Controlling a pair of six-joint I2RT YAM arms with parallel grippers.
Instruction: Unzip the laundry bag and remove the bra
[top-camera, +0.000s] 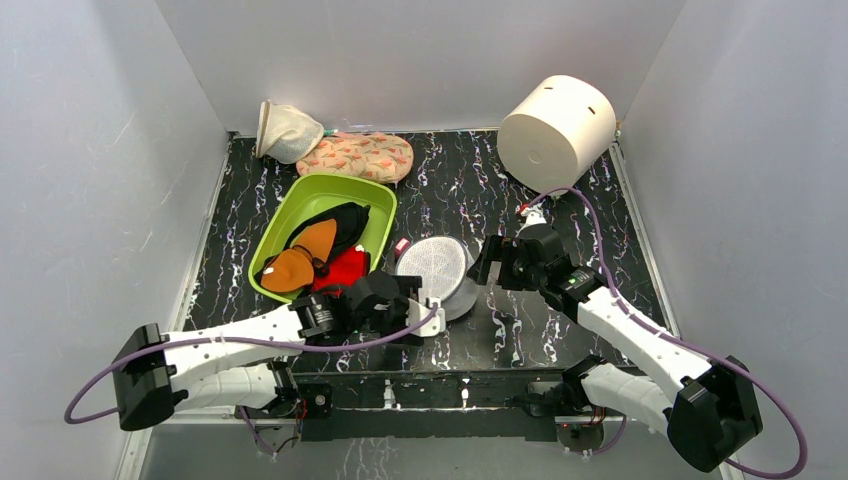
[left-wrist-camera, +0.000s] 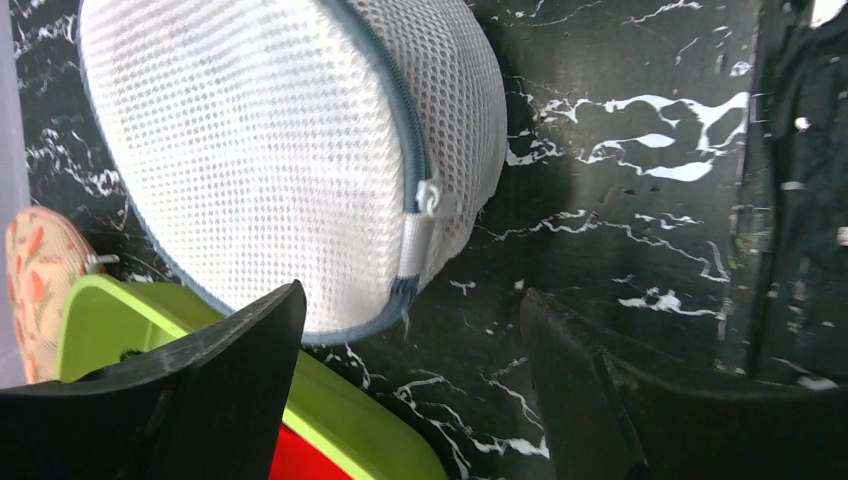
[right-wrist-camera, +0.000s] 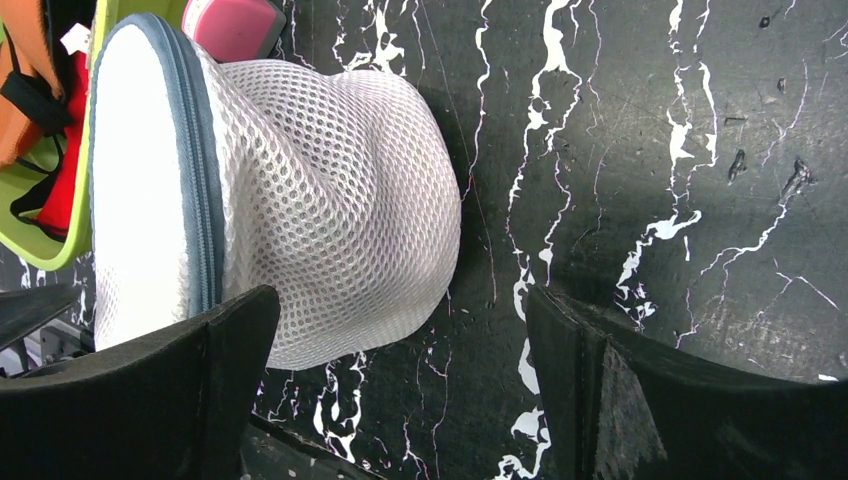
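Gaping wide, the left gripper grasps nothing; its fingers hover well above the table, tips just short of the bag. Right gripper likewise spread and empty, one finger near the bag's domed side. Bag lies tipped on its side between the two grippers, just beside the near right corner of the green tub. Zip runs around the rim and looks closed, pull facing the left gripper. Contents not readable through the mesh. Tub holds orange, black and red garments. Small pink item between tub and bag. At the far edge: cream pouch, patterned pouch, white cylinder.
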